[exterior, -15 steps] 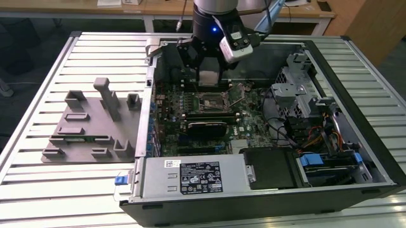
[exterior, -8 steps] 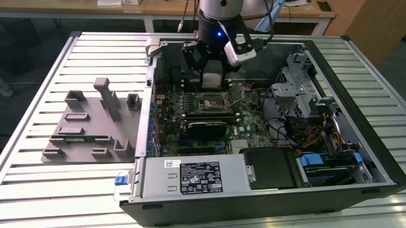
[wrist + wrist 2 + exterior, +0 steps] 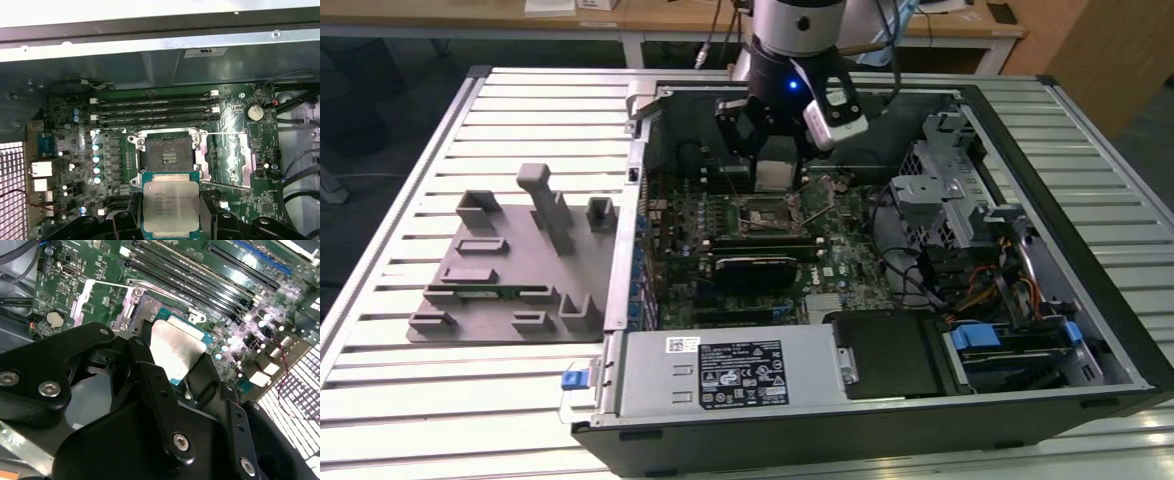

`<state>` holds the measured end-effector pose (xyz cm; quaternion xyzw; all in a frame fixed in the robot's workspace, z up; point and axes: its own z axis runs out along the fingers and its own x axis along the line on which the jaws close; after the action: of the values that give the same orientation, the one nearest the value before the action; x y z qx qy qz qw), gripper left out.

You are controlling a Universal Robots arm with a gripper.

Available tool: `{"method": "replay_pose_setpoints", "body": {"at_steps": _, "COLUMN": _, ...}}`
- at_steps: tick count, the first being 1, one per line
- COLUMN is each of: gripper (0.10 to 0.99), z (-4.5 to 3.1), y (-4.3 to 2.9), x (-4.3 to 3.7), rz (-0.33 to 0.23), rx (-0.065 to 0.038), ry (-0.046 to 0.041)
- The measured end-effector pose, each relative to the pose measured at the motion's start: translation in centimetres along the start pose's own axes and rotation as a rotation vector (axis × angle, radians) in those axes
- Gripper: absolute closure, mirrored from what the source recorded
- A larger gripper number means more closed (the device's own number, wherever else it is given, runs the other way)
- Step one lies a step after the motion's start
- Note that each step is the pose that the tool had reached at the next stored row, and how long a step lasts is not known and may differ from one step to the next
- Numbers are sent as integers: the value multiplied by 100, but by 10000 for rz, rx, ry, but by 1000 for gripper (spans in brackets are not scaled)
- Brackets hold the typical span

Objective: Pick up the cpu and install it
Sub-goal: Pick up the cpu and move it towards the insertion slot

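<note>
Ribbed grey metal is forming the table [image 3: 400,400], which is carrying everything here. An open black case [image 3: 1067,130] is lying on its side and taking up the table's middle and the exterior view's right side. A grey fixture [image 3: 494,290] is sitting near the table's edge on the exterior view's left, just beside the case. Inside the case, a green board [image 3: 854,230] is lying flat and facing up. A power supply [image 3: 720,370] is filling the case's near corner.

The arm is reaching down into the far half of the case, and its gripper [image 3: 774,178] is hanging over the board. In both wrist views the gripper [image 3: 170,222] [image 3: 175,367] is clamping the cpu [image 3: 170,209] [image 3: 175,347] by two opposite edges, one black finger on each side.

The cpu is lying flat between the fingers, parallel to the board, with its silver lid facing away from the board. It is nearly square, so no long axis is showing. Its edges are running in line with the frame of the socket [image 3: 169,154].

The socket is standing open with its contact field bare, and the cpu is hovering just beside it, not seated.
</note>
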<state>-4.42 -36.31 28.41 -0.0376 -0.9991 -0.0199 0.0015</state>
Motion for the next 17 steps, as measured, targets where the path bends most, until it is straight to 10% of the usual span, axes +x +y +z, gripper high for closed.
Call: {"method": "replay_pose_setpoints", "body": {"at_steps": 17, "gripper": 545, "z": 246, "y": 58, "x": -45, "rz": -541, "rx": 4, "ry": 22}}
